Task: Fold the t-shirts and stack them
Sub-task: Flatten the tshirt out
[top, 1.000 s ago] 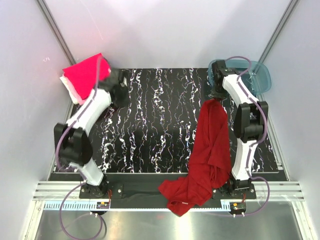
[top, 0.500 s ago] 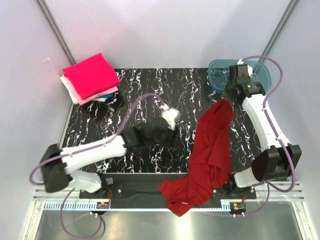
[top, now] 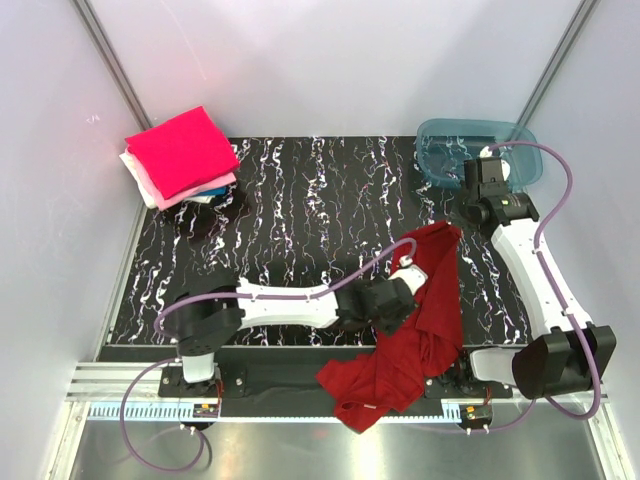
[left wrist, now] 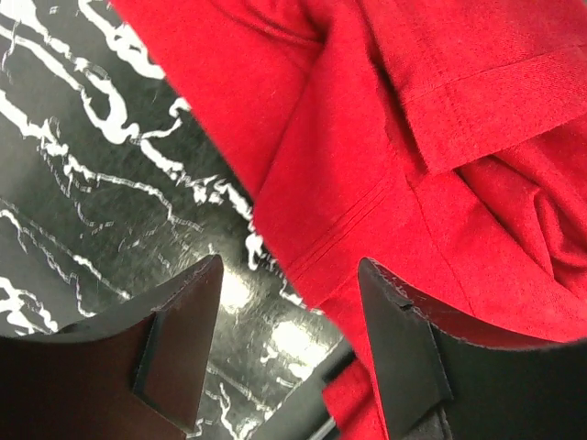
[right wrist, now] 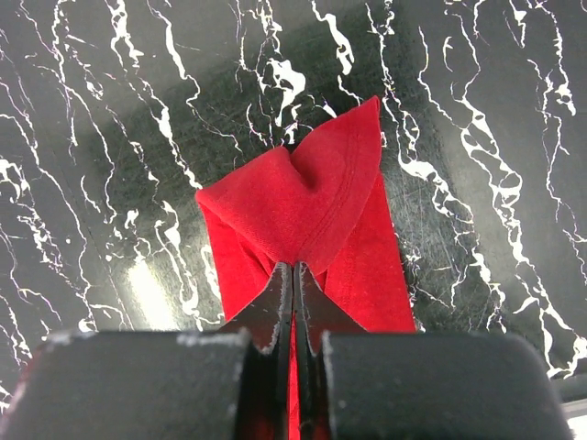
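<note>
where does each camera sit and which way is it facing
top external: above and behind the robot, looking down on the black white-veined table; left arm and right arm show whole
left wrist: looking down past the open left gripper at the dark red cloth t-shirt, near its hem
right wrist: looking down past the right gripper, shut on a bunched fold of that shirt
shared: all three see the shirt and table

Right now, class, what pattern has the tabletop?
Tabletop: black with white marbled streaks, best in top external view.
</note>
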Robot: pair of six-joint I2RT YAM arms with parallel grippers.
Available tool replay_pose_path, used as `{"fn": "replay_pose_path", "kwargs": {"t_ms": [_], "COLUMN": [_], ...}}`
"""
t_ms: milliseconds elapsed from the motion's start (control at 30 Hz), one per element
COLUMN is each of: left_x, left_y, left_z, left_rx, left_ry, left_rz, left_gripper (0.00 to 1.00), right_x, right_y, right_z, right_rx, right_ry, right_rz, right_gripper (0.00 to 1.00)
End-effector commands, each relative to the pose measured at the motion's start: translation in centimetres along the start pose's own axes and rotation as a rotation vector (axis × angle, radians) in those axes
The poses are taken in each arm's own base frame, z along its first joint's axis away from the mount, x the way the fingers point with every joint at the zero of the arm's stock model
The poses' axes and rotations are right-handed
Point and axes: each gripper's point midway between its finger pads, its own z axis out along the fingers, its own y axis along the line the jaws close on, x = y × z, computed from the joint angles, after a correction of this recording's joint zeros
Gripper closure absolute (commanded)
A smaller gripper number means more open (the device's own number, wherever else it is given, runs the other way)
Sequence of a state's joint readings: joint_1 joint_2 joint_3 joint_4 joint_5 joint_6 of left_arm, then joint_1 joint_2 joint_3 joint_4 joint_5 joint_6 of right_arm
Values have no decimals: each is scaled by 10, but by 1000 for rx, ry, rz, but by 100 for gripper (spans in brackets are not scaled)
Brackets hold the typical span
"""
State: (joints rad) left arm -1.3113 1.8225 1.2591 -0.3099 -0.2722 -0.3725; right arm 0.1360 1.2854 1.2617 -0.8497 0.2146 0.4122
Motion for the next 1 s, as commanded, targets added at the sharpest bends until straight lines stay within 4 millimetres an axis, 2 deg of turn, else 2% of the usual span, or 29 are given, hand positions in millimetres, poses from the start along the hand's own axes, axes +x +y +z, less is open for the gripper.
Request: {"fn": "replay_pose_path", "kwargs": {"t_ms": [0,267,467,533,600,700,833,933,967], "left_x": [-35,-28,-19,-16,-15,-15,-17,-19,-20], "left_y": [-3,-15,-23,-27,-31,-30,-26,-23,-22], "left_z": [-2,4,10,13,13,12,14,16,18], "left_rx": [-74,-79,-119,-120,-109,-110,-143,-165,-175], "left_ry": [-92,-69,-39,-20,-21,-26,-32,-34,-31], "left_rz": [54,134,217,234,236,228,229,237,241], "left_gripper": [34,34,29,18,12,10,16,27,35], "right_x": [-5,0,0,0,1,1,2,3,3], "right_y": [4,5,4,4,4,4,5,5,5], "right_z": [-5,-1,0,0,1,2,3,4,4], "right_rx": [-33,-43,-41,-43,-46,-46,-55,-57,-56], "right_ry": [-28,-14,-15,-13,-9,-10,-5,-4,-4], "right_rz": [15,19,20,23,21,26,29,30,29], "right_gripper": [100,100,100,100,100,100,100,100,100]}}
